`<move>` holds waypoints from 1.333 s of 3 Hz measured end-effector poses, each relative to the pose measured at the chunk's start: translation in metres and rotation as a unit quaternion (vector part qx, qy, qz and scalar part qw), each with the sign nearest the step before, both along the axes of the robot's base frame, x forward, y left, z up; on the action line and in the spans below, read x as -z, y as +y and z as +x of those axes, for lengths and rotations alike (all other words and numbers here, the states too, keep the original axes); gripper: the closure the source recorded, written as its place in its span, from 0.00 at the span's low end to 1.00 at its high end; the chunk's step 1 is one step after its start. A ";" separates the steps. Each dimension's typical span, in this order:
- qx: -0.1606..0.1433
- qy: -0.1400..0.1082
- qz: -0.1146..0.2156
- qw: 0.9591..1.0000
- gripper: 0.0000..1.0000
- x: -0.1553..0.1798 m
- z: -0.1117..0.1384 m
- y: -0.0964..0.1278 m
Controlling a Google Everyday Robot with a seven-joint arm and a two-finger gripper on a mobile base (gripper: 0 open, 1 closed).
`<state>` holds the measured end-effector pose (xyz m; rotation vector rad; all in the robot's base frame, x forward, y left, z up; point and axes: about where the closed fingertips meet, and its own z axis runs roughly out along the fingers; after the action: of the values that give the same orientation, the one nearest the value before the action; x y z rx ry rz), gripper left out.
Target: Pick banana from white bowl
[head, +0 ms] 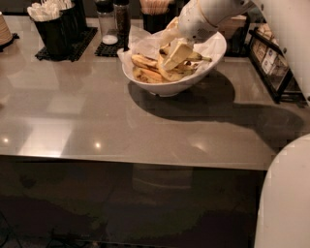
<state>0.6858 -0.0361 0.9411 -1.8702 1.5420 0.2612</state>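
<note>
Camera view, the only one supplied: the white bowl is seen on the grey counter toward 12 o'clock, lined with crinkled paper and filled with several bananas. The gripper is placed inside the bowl, just past its centre toward 1 o'clock, low among the fruit, with the white arm entering from 1 o'clock. The gripper is about half open; whether it is closing cannot be told.

The banana, the darkest one, lies at the 3 o'clock side of the bowl, just beside the gripper, its thin dark stem pointed toward the rim at 3 o'clock. Brighter bananas are piled at 9 o'clock.

The step in hand is judged to be the grasp itself; no lift is shown, since the fruit rests in the bowl. A firm closure on the dark banana alone is called for next, then a straight rise clear of the slanted rim, so that neither paper nor neighbouring fruit is dragged out. A soft, overripe skin is likely to be bruised by hard pressure.
</note>
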 end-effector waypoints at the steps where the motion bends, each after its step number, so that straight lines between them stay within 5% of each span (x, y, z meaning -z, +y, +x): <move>1: 0.000 0.000 0.000 1.000 0.65 0.000 0.000 0.000; 2: 0.000 -0.002 -0.001 1.000 0.89 0.000 -0.001 0.001; 3: 0.006 -0.021 -0.009 1.000 1.00 -0.010 -0.007 -0.001; 4: 0.014 -0.057 0.007 0.998 1.00 -0.029 -0.016 -0.007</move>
<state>0.6697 -0.0427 0.9705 -1.8196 1.4843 0.1505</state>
